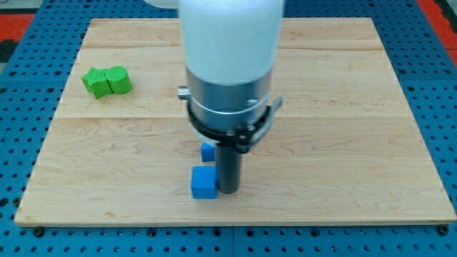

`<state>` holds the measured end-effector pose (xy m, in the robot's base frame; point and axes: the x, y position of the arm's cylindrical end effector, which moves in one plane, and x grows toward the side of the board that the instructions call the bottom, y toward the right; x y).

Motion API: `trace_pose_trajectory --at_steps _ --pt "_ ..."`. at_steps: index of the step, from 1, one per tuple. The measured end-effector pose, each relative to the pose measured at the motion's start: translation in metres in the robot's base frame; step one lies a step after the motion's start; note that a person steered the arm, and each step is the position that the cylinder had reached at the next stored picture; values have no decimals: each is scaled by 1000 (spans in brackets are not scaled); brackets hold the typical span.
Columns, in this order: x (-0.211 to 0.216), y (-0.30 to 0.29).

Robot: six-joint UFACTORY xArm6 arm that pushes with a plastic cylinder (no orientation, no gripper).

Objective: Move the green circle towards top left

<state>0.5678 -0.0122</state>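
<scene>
While my tip (228, 190) sits low on the wooden board (343, 143), near the view's bottom, the job looks hardly begun. My tip is just beside a blue cube (203, 183), on that cube's right side, and it seems to touch it or nearly touch it. A second, smaller-looking blue block (207, 151) sits just above the cube, partly hidden behind my rod.

The green things are well apart from my tip, over at the view's left and a bit toward the top. Two green blocks sit there, touching side by side. The right one (118, 81) looks rounder, so I think it is the green circle. The left one (94, 82) has bumpy edges, maybe a star, but I cannot tell for sure.

The green circle is already on the left side of the board, but it is not up in the top left corner. I think nearly all of the push is left to do. My tip would first have to go across the board, get to the lower right side of the green circle, and then push it up and left. The other green block is right next to it and may get shoved too.

I have no pincer, only a rod, so nothing opens or closes.

I see no words, labels or brand marks anywhere.
</scene>
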Motion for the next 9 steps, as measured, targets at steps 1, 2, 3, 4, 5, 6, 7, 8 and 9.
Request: trace_pose_trajectory --at_steps 1,2,3,4,5,6,7,8,9 --pt "0 35" --pt "45 88" --pt "51 79" --pt "51 78" --pt "47 -37" --pt "20 -141" --pt "-52 -149" --pt "-127 -155" --pt "-153 -169"
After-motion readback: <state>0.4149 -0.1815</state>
